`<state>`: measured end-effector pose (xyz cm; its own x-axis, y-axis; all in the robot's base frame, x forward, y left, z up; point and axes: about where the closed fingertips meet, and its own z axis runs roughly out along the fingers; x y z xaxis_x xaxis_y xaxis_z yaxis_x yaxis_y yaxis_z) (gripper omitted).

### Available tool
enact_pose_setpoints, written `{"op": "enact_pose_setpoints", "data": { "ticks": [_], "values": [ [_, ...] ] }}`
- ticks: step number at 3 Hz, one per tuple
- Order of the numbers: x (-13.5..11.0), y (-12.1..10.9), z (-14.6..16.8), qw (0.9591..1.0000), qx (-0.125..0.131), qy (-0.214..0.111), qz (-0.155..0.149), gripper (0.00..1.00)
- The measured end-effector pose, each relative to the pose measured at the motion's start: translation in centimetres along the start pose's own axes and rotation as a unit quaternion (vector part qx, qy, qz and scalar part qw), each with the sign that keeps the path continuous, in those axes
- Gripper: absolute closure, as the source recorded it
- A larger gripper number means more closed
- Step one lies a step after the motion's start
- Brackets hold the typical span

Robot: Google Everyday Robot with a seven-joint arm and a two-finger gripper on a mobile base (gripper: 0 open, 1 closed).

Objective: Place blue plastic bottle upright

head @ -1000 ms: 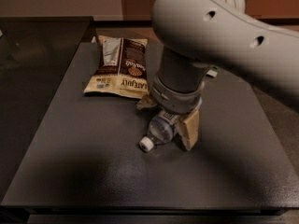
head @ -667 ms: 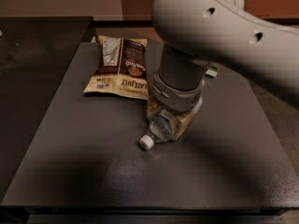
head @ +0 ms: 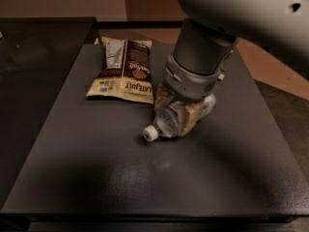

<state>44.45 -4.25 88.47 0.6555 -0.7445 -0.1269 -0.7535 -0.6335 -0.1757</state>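
Note:
The blue plastic bottle (head: 165,123) is held on its side just above the dark table (head: 106,178). Its white cap (head: 150,133) points toward the front left. My gripper (head: 176,116) comes straight down from the big grey arm (head: 203,57) onto the bottle's body. Its tan fingers (head: 192,116) sit on either side of the bottle and close against it. The bottle's rear end pokes out to the right under the wrist. The bottle is slightly off the table surface.
A brown-and-cream snack bag (head: 124,71) lies flat just behind and left of the bottle. A second dark surface (head: 38,57) adjoins the table on the left. Tan floor (head: 275,66) shows past the table's right edge.
The fingers were spread wider around the bottle one second ago and have closed in on it. The bottle has been lifted a little from where it lay.

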Motion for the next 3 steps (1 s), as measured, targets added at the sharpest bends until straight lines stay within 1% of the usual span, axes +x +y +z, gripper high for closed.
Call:
{"op": "enact_pose_setpoints", "data": {
  "ticks": [1, 2, 3],
  "values": [
    [0.2, -0.7, -1.7, 0.9973, 0.018, -0.042, 0.058, 1.0],
    [0.5, -1.3, -3.6, 0.9859, 0.046, -0.099, 0.126, 1.0],
    [0.3, -1.8, -5.8, 0.9675, 0.078, -0.163, 0.177, 1.0]
  ]
}}
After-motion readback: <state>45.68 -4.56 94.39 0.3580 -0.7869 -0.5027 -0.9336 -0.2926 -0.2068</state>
